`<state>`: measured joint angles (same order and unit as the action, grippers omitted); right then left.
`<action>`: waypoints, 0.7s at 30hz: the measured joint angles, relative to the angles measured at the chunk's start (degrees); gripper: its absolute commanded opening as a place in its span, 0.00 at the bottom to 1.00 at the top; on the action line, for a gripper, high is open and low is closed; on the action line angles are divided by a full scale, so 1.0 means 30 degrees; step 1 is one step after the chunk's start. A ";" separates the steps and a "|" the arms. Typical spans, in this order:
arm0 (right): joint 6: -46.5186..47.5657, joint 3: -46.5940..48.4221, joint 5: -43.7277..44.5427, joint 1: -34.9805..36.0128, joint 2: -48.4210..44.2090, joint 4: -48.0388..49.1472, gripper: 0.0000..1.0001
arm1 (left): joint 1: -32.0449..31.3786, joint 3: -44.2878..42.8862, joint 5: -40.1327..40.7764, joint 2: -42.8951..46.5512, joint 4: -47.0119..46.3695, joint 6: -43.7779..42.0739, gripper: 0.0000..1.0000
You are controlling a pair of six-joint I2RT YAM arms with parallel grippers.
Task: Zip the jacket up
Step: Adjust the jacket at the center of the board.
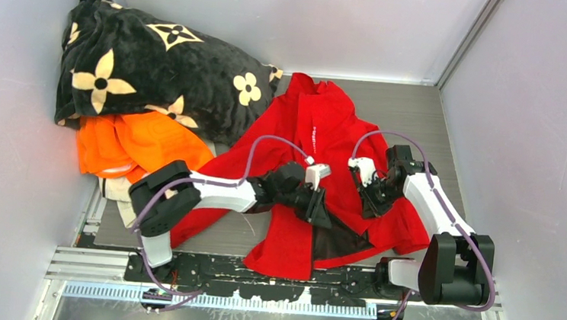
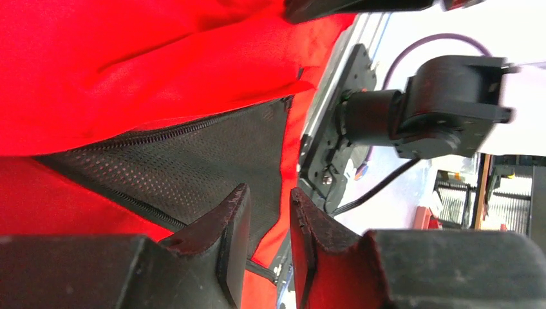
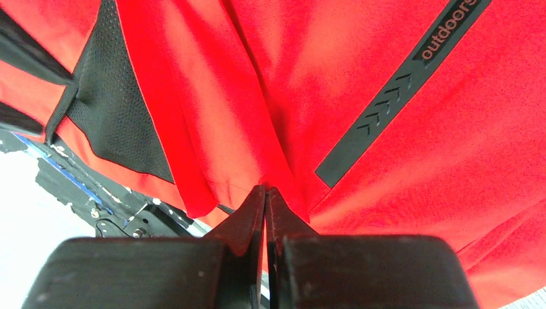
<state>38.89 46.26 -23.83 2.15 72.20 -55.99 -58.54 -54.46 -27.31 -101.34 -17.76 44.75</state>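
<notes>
Nearest us, at the near edge of the counter [image 1: 422, 113], the hem of the jacket [image 1: 329, 121] lies parted, with dark mesh lining [image 2: 193, 161] showing between the front panels. The left end effector [image 2: 268, 193] hovers over that gap beside a run of zip teeth [image 2: 161, 134], its jaws narrowly apart and nothing plainly between them. The right end effector [image 3: 264, 191] is pinched tight on a fold of red front panel. We judge this the opening step, gathering the two bottom edges. Next the pin must seat in the slider, which we cannot find here. Farther on, the collar nears the far edge, and a blanket [image 1: 143, 57] and an orange garment [image 1: 136, 145] lie toward the far left corner.
</notes>
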 measured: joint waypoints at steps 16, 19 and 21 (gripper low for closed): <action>0.0080 0.0015 -0.0809 -0.1064 0.0015 -0.0146 0.29 | -0.0634 -0.4138 -0.0109 -0.5151 -0.0204 0.0627 0.28; 0.0379 0.0058 -0.1282 -0.1727 -0.0036 -0.0452 0.39 | -0.0612 -0.4437 -0.0109 -0.5654 -0.0211 0.0809 0.28; 0.0619 0.0073 -0.1654 -0.2055 -0.0248 -0.0707 0.44 | -0.0561 -0.4648 -0.0109 -0.6003 -0.0197 0.0940 0.28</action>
<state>40.75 46.48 -28.80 -4.01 71.46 -58.11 -60.23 -68.40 -27.64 -119.35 -18.35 47.57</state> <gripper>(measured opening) 0.372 0.283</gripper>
